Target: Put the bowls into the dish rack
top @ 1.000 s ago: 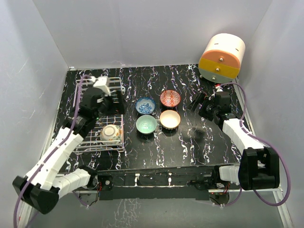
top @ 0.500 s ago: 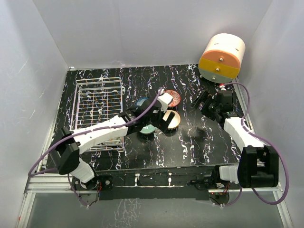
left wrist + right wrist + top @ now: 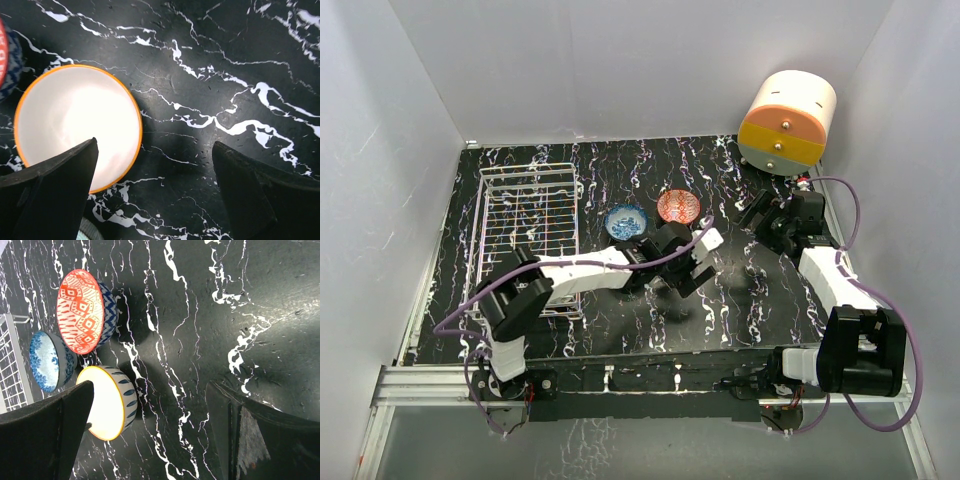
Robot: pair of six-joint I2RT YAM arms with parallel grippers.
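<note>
Bowls: four counted, the red-patterned bowl [image 3: 80, 310], blue-patterned bowl [image 3: 47, 360], cream bowl [image 3: 107, 402] and teal bowl. They sit close together on the desk [image 3: 750, 300], outside the dish rack [image 3: 525, 210].
Rack: one, white wire, on the left side of the desk. The left arm [image 3: 585, 272] crosses its near end and hides whatever lies there.
Top view: only the red and blue bowls show. The left arm covers the cream and teal ones.
Left tool [image 3: 154, 145]: fingers spread wide, holding nothing, above the cream bowl's right edge. One finger overlaps its rim in the wrist view.
Right tool [image 3: 150, 385]: fingers spread wide, empty, over bare desk, apart from the bowls.
Drawer unit [image 3: 786, 120]: one, round, orange and cream, in the far right corner.
Hard to make out: the teal bowl, a pale sliver at the bottom edge of the left wrist view.
</note>
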